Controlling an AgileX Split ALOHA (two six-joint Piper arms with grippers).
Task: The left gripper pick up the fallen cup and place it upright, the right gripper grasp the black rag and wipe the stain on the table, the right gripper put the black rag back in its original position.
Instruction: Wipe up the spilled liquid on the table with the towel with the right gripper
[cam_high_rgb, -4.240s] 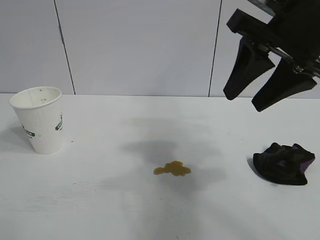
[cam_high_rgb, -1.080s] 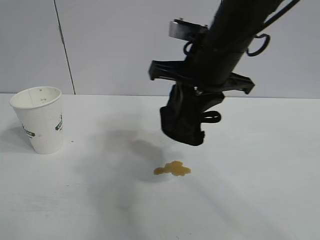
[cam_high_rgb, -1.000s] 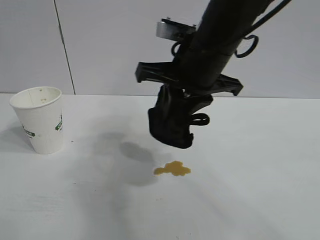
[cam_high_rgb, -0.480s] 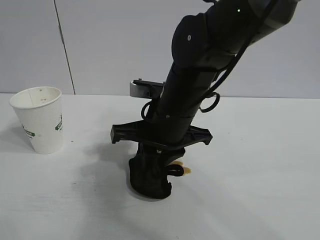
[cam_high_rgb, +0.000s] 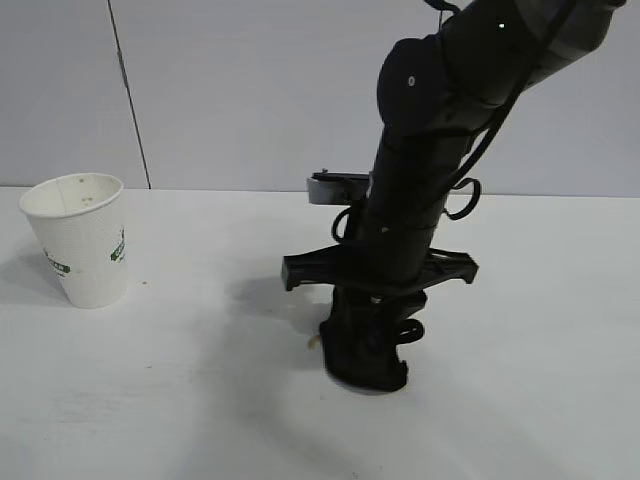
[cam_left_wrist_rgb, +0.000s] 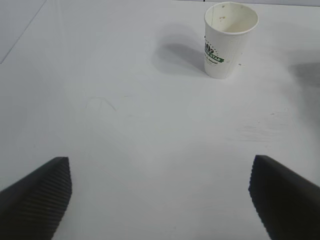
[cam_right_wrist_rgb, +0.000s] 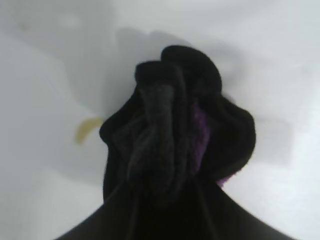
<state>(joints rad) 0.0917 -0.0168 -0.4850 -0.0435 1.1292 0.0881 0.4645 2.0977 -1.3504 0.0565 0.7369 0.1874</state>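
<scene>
**Rag pressed on the stain, cup upright at the left**

Your right gripper, a black arm with long tapered fingers under a bar-like body, points straight down at the middle of the broad white matte table. Its fingers are clamped on the black rag, a small bunched cloth. In the exterior view the cloth's lower edge meets the tabletop. In the right wrist view you see the rag bulging past the fingertips, with a purple patch showing on one side.

The stain, a small yellowish-brown liquid blot, is almost wholly covered. Only a thin sliver peeks out at the rag's left edge in the exterior view, and the right wrist view shows the same pale yellow trace just beside the cloth.

The cup, white dimpled paper with green lettering, stands upright near the table's left edge, well apart from the rag. Nothing touches it.

Your left gripper shows only in its own wrist view. Its two ribbed black wedge fingers are spread wide with nothing between them, over bare tabletop, with the cup some way ahead.
</scene>
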